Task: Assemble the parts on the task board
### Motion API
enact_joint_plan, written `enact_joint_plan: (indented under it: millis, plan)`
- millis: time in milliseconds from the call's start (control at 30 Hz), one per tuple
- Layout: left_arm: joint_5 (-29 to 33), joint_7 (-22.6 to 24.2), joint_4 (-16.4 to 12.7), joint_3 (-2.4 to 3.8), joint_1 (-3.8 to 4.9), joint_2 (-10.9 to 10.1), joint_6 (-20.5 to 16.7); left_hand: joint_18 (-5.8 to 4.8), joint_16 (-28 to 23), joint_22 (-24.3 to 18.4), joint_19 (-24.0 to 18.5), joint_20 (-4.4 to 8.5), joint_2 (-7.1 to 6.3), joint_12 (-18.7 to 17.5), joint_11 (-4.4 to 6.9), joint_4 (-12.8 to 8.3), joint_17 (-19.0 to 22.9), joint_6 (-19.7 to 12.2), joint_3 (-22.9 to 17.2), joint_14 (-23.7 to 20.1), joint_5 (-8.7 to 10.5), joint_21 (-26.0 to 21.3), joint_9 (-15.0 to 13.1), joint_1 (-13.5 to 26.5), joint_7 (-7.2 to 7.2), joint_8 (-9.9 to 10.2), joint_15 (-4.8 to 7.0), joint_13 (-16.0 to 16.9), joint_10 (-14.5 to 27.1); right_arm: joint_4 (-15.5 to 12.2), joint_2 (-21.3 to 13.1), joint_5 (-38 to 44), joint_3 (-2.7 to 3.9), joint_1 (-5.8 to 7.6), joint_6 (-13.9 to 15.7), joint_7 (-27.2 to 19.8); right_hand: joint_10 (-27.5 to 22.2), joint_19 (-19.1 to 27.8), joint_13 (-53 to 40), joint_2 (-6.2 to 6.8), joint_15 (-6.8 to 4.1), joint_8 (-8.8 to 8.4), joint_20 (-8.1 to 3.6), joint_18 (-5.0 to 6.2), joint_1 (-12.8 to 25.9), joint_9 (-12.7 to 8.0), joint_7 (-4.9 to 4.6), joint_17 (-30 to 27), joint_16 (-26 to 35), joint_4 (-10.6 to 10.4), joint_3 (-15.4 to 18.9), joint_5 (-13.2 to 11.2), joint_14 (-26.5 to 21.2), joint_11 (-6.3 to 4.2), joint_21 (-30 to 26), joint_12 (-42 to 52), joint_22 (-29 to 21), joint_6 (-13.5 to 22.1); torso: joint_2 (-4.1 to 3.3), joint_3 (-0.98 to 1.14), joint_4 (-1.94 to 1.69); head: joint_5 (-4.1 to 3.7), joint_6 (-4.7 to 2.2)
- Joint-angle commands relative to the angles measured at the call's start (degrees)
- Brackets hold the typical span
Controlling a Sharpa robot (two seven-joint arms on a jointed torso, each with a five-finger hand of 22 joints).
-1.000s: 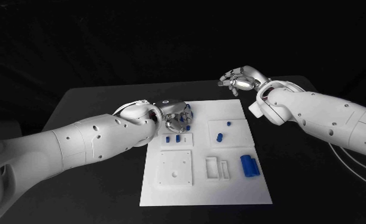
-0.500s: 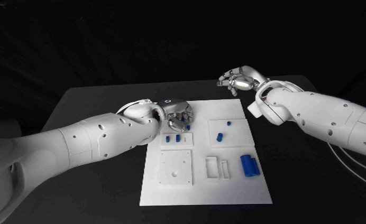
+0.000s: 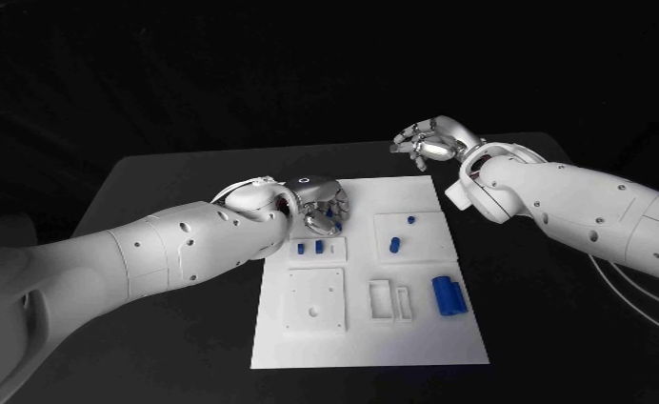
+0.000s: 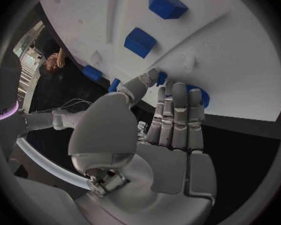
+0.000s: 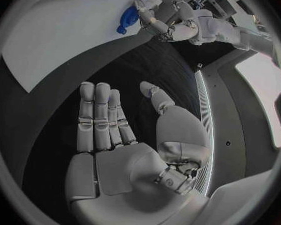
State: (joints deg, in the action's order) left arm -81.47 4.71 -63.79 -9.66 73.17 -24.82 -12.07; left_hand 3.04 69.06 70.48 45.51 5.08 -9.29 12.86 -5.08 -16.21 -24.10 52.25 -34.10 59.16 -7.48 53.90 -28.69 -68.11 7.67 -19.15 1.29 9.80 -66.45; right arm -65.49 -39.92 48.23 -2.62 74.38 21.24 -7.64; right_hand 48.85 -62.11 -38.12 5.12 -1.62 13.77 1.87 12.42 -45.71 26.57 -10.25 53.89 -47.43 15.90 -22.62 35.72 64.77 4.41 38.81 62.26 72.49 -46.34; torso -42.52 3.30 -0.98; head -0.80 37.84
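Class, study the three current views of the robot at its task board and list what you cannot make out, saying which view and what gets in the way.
- Head view: the left robot hand covers the task board beneath it.
- Left wrist view: the fingers partly hide a blue part; whether it is gripped is unclear.
- Head view: the blue parts in the small tray are too small to identify.

White task board [image 3: 412,333] flat mid-table; blue parts [image 3: 449,296] scattered on it.
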Motion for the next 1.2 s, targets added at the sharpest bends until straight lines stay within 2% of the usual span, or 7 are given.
enact_joint_plan:
  millis: [33,233,433,667,833,1200]
  plan:
    - [-1.1,-0.85,-0.04,-0.3,-0.46,0.06,3.2,1.09,0.44,0.13,0.52,1.79,0.76,0.27,0.2,0.0,-0.16,0.75,0.29,0.52,0.16,0.43,0.02,-0.09,-0.03,-0.38,0.14,0.14,-0.47,-0.01,0.04,-0.25,0.05,0.0,-0.28,-0.56,-0.35,-0.26,0.0,-0.18,-0.13,0.39,0.26,2.58,-0.16,-0.07,-0.34,-0.1,-0.16,0.04,-0.15,-0.02,-0.37,-0.13,-0.19,0.3,0.06,-0.1,0.1,0.01,-0.05,-0.02,0.12]
    - [-1.46,-3.55,0.23,-0.3,-0.46,-0.18,4.05,1.18,0.6,0.16,0.87,1.96,1.45,0.23,0.25,-0.04,-0.19,1.01,-0.16,0.53,-0.01,0.43,0.14,-0.63,-0.13,-0.31,0.21,0.22,-0.44,-0.06,-0.12,-0.25,0.05,0.0,-0.32,-0.63,-0.36,-0.26,0.01,-0.19,-0.13,0.4,0.27,2.58,-0.15,-0.07,-0.34,-0.1,-0.17,0.03,-0.15,-0.02,-0.37,-0.13,-0.2,0.32,0.09,-0.11,0.1,-0.03,-0.08,0.08,0.18]
    - [-1.46,-4.34,0.12,-0.3,-0.46,-0.33,5.26,1.21,0.45,0.03,1.38,2.11,1.96,0.84,0.62,0.0,-0.01,1.49,-0.53,0.87,0.03,0.25,0.21,-1.14,-0.26,-0.35,0.54,0.62,-1.48,0.0,-0.05,-0.25,0.05,0.0,-0.32,-0.7,-0.36,-0.27,0.03,-0.21,-0.13,0.42,0.27,2.58,-0.14,-0.07,-0.34,-0.11,-0.18,0.02,-0.15,-0.02,-0.37,-0.13,-0.21,0.34,0.11,-0.12,0.09,-0.08,-0.1,0.11,0.14]
    - [-1.43,-3.96,-0.18,-0.31,-0.6,-0.34,5.65,1.08,-0.32,-0.36,2.07,2.44,3.33,1.94,1.22,0.08,0.5,2.38,-0.95,1.55,0.0,-0.27,0.2,-1.54,-0.53,-0.57,1.1,1.26,-2.69,0.0,0.0,-0.25,0.05,-0.01,-0.32,-0.77,-0.37,-0.27,0.04,-0.22,-0.13,0.43,0.28,2.58,-0.13,-0.07,-0.34,-0.11,-0.18,0.01,-0.16,-0.01,-0.37,-0.14,-0.21,0.36,0.12,-0.13,0.1,-0.14,-0.08,0.13,0.14]
    - [-0.61,-3.39,-0.04,-0.31,-0.84,-0.23,5.51,1.03,-0.55,-0.38,3.22,2.99,4.27,2.61,1.88,0.05,0.7,4.25,-1.26,3.06,-0.13,-0.19,0.03,-1.73,-1.18,-1.22,1.75,1.71,-3.93,0.03,0.01,-0.25,0.05,-0.01,-0.33,-0.79,-0.37,-0.27,0.05,-0.22,-0.14,0.44,0.28,2.58,-0.11,-0.07,-0.33,-0.11,-0.19,0.0,-0.15,0.0,-0.37,-0.14,-0.22,0.37,0.14,-0.14,0.08,-0.07,-0.08,0.11,0.2]
    - [0.03,-2.68,0.01,-0.32,-1.19,-0.28,4.12,0.82,-1.56,-0.4,3.84,3.47,4.95,2.35,2.36,0.21,1.17,5.88,-1.47,4.03,0.12,-0.4,0.05,-0.56,-1.68,-1.51,2.2,1.83,-5.5,-0.01,0.0,-0.25,0.05,-0.01,-0.28,-0.83,-0.39,-0.28,0.08,-0.26,-0.14,0.47,0.29,2.58,-0.04,-0.07,-0.33,-0.11,-0.2,-0.05,-0.14,0.04,-0.37,-0.14,-0.24,0.4,0.17,-0.17,0.07,-0.04,-0.05,0.21,0.14]
